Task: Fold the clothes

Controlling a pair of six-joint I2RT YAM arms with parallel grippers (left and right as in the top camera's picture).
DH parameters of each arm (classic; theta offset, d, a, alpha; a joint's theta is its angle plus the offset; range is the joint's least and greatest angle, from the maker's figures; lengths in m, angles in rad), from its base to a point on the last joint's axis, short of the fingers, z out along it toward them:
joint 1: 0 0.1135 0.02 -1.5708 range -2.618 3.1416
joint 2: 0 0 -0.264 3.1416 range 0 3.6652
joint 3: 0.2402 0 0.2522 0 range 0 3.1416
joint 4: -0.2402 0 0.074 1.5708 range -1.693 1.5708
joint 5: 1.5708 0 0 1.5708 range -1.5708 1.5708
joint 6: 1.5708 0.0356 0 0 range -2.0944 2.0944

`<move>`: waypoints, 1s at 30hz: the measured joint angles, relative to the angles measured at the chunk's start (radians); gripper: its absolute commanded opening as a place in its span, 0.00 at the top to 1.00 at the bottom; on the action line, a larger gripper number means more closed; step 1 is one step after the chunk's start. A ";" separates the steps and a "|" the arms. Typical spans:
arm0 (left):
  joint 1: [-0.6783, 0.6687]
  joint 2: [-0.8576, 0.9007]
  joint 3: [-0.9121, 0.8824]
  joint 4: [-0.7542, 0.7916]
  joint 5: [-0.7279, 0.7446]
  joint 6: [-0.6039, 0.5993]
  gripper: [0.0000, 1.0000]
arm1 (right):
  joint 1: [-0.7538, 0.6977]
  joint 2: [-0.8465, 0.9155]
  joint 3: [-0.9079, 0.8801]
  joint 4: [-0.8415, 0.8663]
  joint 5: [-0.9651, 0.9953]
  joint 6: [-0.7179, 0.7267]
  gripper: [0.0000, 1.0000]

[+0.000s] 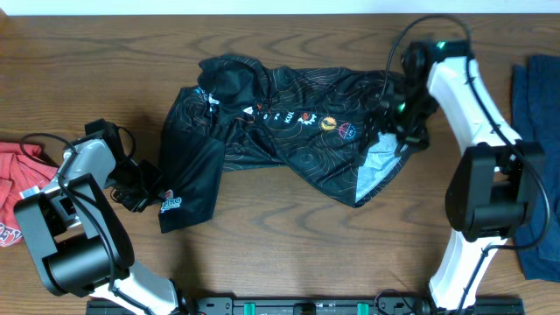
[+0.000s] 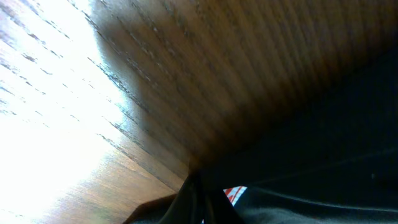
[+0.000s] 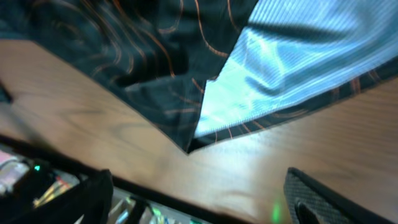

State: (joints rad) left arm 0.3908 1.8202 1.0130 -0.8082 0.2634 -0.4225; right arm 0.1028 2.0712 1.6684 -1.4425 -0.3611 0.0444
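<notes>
A dark brown wooden table (image 1: pixel 289 254) is seen from above, with the grain laid from side to side in fine darker streaks. Along its far edge a narrow pale strip (image 1: pixel 262 4) is shown; whether it is wall or floor cannot be told. A dark rail (image 1: pixel 289 306) with green fittings is fixed along the near edge. In the left wrist view the wood is washed almost white by a bright patch of light (image 2: pixel 43 118), and soft shadow is cast beside it.

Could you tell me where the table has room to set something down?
Bare table lies in front of the black jersey and in the far-left corner beyond the red shirt. Crowded: around the left gripper, and between the right gripper and blue shirt.
</notes>
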 measured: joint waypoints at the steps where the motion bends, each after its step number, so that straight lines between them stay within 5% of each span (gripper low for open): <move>1: 0.000 0.000 0.000 0.000 0.000 0.001 0.94 | 0.008 0.000 -0.035 0.029 -0.003 -0.001 0.26; 10: 0.000 0.000 0.000 -0.001 0.000 0.002 0.94 | 0.058 0.000 -0.209 0.292 -0.053 0.050 0.20; 18: 0.000 0.000 0.000 -0.001 0.000 0.003 0.94 | 0.111 0.000 -0.241 0.473 -0.067 0.140 0.28; 21: 0.000 0.000 0.000 -0.002 0.000 0.004 0.94 | 0.124 0.000 -0.255 0.531 -0.068 0.181 0.41; 22: 0.000 0.000 0.000 -0.003 0.000 0.004 0.94 | 0.128 0.000 -0.259 0.542 -0.068 0.197 0.54; 24: 0.000 0.000 0.000 -0.004 0.000 0.004 0.94 | 0.129 0.000 -0.265 0.550 -0.068 0.217 0.99; 30: 0.000 0.000 0.000 -0.005 0.000 0.004 0.94 | 0.129 0.000 -0.269 0.554 -0.051 0.261 0.99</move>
State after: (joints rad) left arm 0.3908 1.8206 1.0130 -0.8135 0.2638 -0.4187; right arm 0.2314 2.0712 1.3991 -0.8890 -0.4122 0.3058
